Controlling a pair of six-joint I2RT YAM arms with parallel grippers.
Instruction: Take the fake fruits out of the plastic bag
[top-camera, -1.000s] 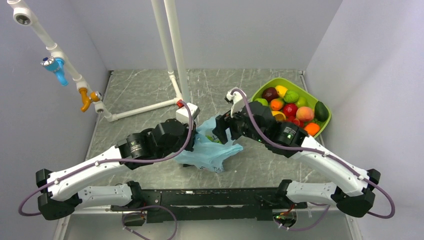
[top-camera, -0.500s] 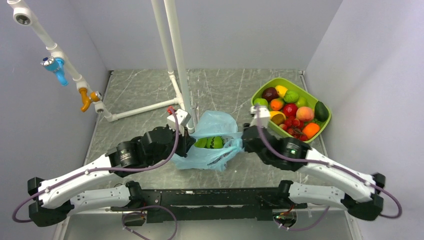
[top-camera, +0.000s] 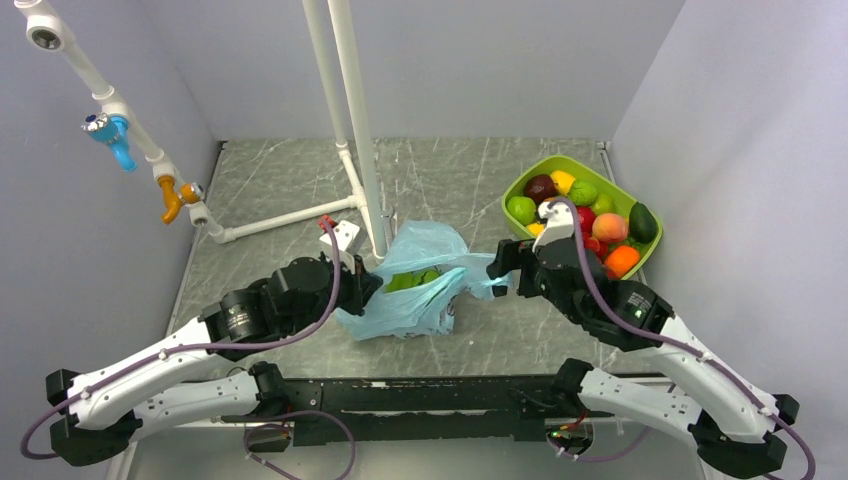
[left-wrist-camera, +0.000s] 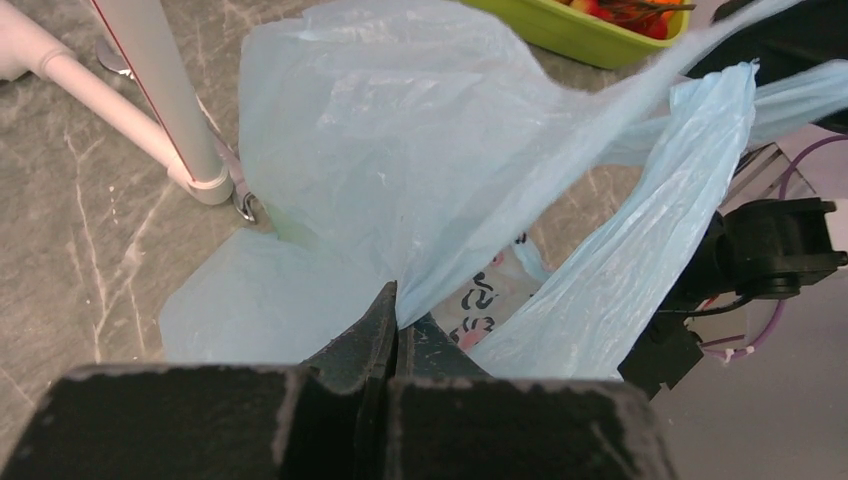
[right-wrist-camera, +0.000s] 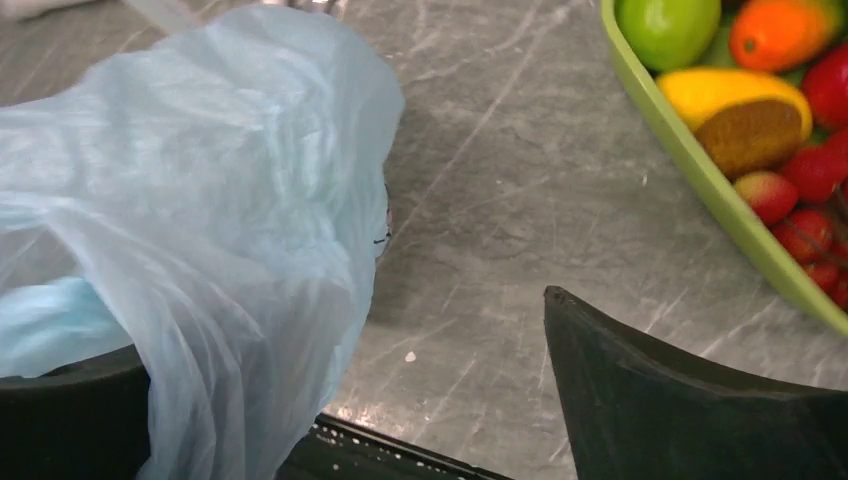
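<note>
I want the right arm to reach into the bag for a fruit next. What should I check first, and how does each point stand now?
1. Left tool pinching the plastic bag: ok, shut on the film.
2. Right tool free to grasp: not ok, jaws apart but bag film drapes over one finger.
3. Bag mouth open: ok, green fake fruits show inside from above.
4. Clear path to those fruits: cannot tell, both wrist views show only film.
5. Room in the lime-green tray: cannot tell, it looks crowded.
</note>
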